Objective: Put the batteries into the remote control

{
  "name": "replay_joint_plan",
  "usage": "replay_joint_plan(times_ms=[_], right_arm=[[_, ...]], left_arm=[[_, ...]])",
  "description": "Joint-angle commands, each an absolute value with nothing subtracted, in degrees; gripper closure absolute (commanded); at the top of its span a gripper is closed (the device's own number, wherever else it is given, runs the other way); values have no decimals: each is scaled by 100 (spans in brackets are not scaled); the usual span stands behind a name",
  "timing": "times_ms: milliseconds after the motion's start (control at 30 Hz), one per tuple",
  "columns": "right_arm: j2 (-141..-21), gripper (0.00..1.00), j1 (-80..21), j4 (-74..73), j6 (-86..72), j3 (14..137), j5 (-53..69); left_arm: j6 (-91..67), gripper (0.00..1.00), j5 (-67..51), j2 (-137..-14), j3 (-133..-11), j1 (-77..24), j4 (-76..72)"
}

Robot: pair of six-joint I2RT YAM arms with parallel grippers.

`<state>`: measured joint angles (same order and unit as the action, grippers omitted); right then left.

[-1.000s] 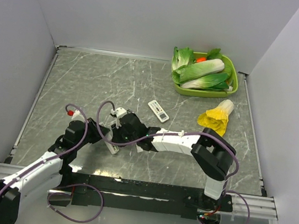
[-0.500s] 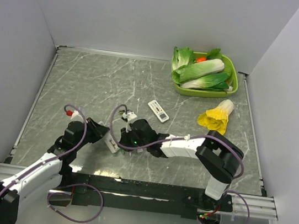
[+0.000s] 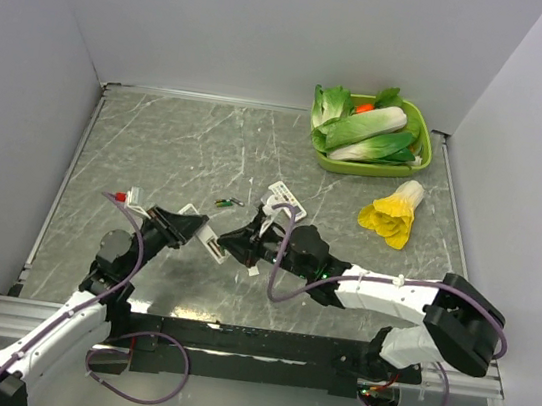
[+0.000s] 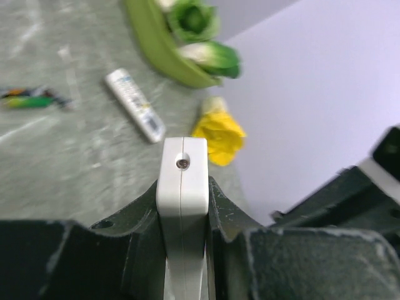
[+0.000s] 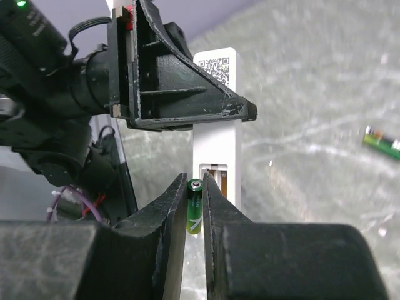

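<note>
My left gripper (image 3: 175, 227) is shut on the slim white remote control (image 3: 210, 246), whose end sticks out between the fingers (image 4: 182, 169). In the right wrist view the remote control (image 5: 217, 131) shows a QR label and its open battery compartment (image 5: 215, 176). My right gripper (image 3: 243, 246) is shut on one green battery (image 5: 195, 209), upright between its fingers, just in front of that compartment. More batteries (image 3: 229, 202) lie on the table behind both grippers and show as batteries in the right wrist view too.
A wider white remote (image 3: 287, 199) with coloured buttons lies mid-table behind the right wrist. A yellow-leafed vegetable (image 3: 392, 214) lies to the right. At the back right stands a green basket (image 3: 357, 165) of toy vegetables. Walls close in the table on three sides.
The left gripper has raised the remote and turned it toward the right gripper. The right arm has risen too, uncovering the batteries lying on the table.
</note>
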<state>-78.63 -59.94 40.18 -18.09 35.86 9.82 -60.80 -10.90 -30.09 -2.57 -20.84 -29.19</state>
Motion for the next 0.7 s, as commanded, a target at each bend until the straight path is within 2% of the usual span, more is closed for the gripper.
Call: replay_joint_plan(times_ms=[0, 300, 667], right_arm=[[-7568, 100, -6160, 4912, -1099, 3349, 1090], [-7163, 100, -6486, 5001, -229, 3226, 607], [-7339, 100, -6653, 5045, 95, 3410, 536]], left_arm=[[-6345, 98, -1800, -3023, 430, -2109, -4464], [-6442, 98, -2013, -2953, 483, -2109, -4772], [-6627, 98, -2039, -2927, 431, -2109, -4851]])
